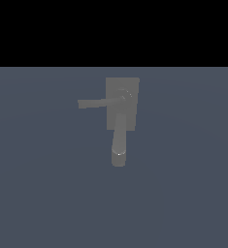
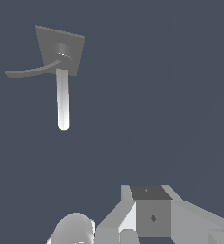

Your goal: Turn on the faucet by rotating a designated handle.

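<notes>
Faucet (image 1: 121, 104) centre-frame in exterior view on dark table (image 1: 183, 193); handle (image 1: 98, 103) jutting toward frame left, spout toward bottom. Unobstructed all round. Hand partly in view at wrist view's bottom edge; opening impossible to tell.

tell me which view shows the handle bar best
The exterior view: the handle shows as a straight bar sticking out to that view's left from the faucet. The wrist view shows it larger, thin and curved-looking, yet unblocked.

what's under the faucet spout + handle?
The flat rectangular base plate stands upright behind the spout root and handle pivot, on the blue-grey floor. The plate hides whatever is behind it.
</notes>
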Tool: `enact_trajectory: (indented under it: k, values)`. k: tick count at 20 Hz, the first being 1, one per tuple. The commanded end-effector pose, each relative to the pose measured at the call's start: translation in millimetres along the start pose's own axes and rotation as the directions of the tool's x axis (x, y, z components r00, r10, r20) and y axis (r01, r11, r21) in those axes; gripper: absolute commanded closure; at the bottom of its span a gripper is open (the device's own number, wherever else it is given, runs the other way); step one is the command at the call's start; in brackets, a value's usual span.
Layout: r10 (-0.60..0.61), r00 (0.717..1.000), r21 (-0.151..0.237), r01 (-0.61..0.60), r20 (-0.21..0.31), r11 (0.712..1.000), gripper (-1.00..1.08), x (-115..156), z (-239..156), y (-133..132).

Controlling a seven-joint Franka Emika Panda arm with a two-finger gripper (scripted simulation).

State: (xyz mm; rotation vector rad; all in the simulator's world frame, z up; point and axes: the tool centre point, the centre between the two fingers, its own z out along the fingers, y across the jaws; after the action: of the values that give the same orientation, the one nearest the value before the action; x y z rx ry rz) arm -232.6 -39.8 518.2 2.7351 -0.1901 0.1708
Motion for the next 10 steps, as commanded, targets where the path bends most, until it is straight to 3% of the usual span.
enact_trajectory:
  k: [1,5,10]
  values:
    - [0.019,0.998,-0.096,-0.024,-0.054,0.995,1.08,5,-13,8]
    - [0.032,0.989,-0.248,-0.067,-0.143,0.966,1.08,13,-36,18]
    - [0.018,0.968,-0.425,-0.127,-0.25,0.896,1.08,22,-69,24]
